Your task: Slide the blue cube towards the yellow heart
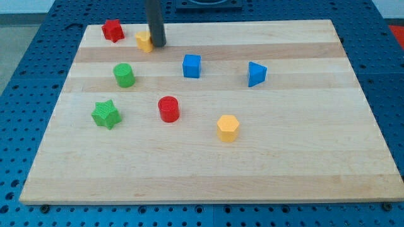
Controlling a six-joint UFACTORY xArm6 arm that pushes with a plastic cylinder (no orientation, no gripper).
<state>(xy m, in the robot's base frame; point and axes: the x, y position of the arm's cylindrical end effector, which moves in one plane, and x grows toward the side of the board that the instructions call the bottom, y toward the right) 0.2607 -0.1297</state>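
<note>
The blue cube (192,65) sits on the wooden board (284,157), a little above the middle. The yellow heart (144,41) lies near the board's top edge, left of centre, partly hidden by the rod. My tip (157,44) rests right against the heart's right side. The tip is up and to the left of the blue cube, well apart from it.
A red block (113,29) lies at the top left. A green cylinder (124,75), a green star (105,115) and a red cylinder (168,109) are on the left half. A yellow hexagonal block (228,128) and a blue triangular block (256,74) are to the right.
</note>
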